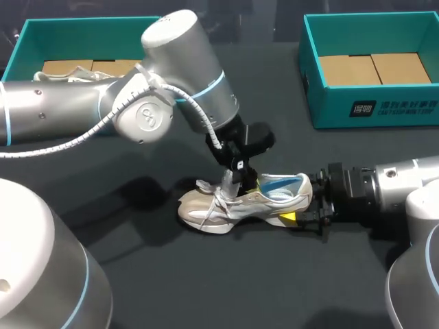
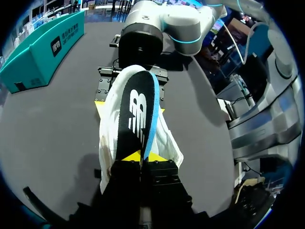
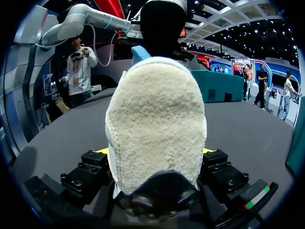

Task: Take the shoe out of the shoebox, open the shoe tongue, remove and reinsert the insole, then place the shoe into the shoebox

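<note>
Two claws share one shoe [image 1: 226, 205], which sits on the bench [image 1: 206, 288] near its middle, between the two boxes and nearer the robot than either. Its toe points toward the left arm's side and its heel toward the right arm. It is a low cream trainer with smooth and mesh panels on the side, loose white laces over the front and a thick pale sole. The heel is covered in a nappy, fuzzy cream material with a rounded outline.

The left claw [image 2: 143, 156] comes down over the shoe's mouth, its yellow tips pinched nearly together on the near end of the insole [image 2: 136, 114]. The insole is a thin, long oval, black on one face with a white logo and pale blue along its edge. It stands on edge in the shoe's opening.

The right claw [image 3: 155, 151] lies low along the bench, its fingers spread wide and pressed to both sides of the heel.

At the bench's far side stand two teal boxes with straight walls. The right box [image 1: 384, 110] holds flat brown cardboard [image 1: 374, 68]. The left box [image 1: 68, 31] also shows cardboard and something pale, partly hidden by the left arm.
</note>
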